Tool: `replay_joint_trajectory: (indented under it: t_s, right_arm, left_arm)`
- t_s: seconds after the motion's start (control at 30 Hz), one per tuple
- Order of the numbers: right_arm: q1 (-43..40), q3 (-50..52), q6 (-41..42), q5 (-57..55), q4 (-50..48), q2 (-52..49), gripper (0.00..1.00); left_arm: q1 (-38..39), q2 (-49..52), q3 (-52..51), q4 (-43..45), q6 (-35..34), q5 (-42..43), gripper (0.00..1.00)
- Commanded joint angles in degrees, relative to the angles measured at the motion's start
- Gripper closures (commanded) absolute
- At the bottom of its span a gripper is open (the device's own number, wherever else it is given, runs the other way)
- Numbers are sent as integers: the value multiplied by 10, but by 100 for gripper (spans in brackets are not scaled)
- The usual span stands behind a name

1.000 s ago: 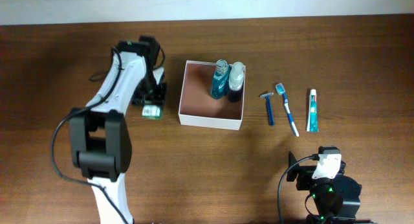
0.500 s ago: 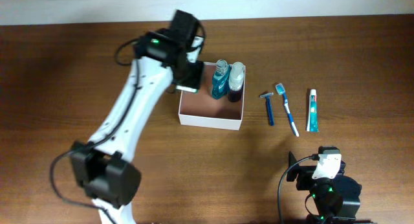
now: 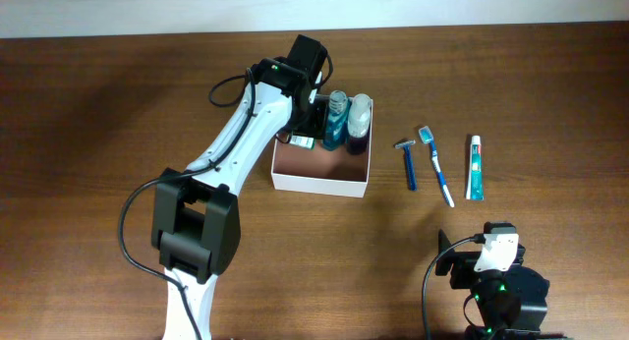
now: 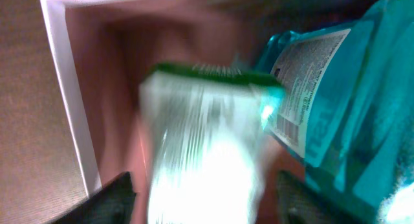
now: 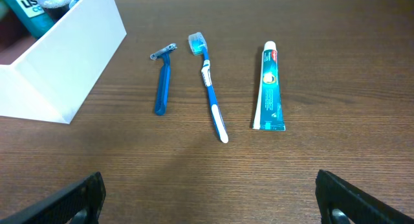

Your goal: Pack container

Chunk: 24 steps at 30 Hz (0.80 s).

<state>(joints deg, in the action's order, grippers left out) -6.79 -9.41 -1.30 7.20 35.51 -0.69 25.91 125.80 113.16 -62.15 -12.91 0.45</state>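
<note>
The container (image 3: 319, 183) is a shallow white box with a pinkish-brown inside. A teal mouthwash bottle (image 3: 335, 124) and a dark bottle with a white cap (image 3: 359, 124) stand at its far side. My left gripper (image 3: 304, 132) is over its far left corner. In the left wrist view the fingers (image 4: 207, 195) flank a blurred green-white carton (image 4: 207, 133), with a thin gap on each side. The carton is inside the container (image 4: 65, 88), next to the mouthwash (image 4: 323, 101). My right gripper (image 5: 210, 198) is open and empty over bare table.
A blue razor (image 3: 408, 163), a blue-white toothbrush (image 3: 436, 165) and a toothpaste tube (image 3: 475, 168) lie side by side on the table right of the container. They also show in the right wrist view, beyond the fingers. The right arm base (image 3: 496, 291) is at the front right.
My left arm has swung from the table left of the container to over its far left corner, bringing the green-white carton inside. The right arm has not moved.
</note>
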Motion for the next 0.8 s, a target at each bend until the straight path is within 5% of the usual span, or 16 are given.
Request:
replay_joint_trajectory:
  t_s: [0.0,0.4,0.77]
  right_arm:
    - [-4,3,3,5,0,5,1]
    - [-4,3,3,5,0,5,1]
    - [-4,4,3,13,-22,5,1]
  left_arm:
    - [-2,-10,24,-31,10,-5,19]
    - [-35,-33,287,-342,25,-119,8]
    - [-77,-205,292,-346,62,-117,1]
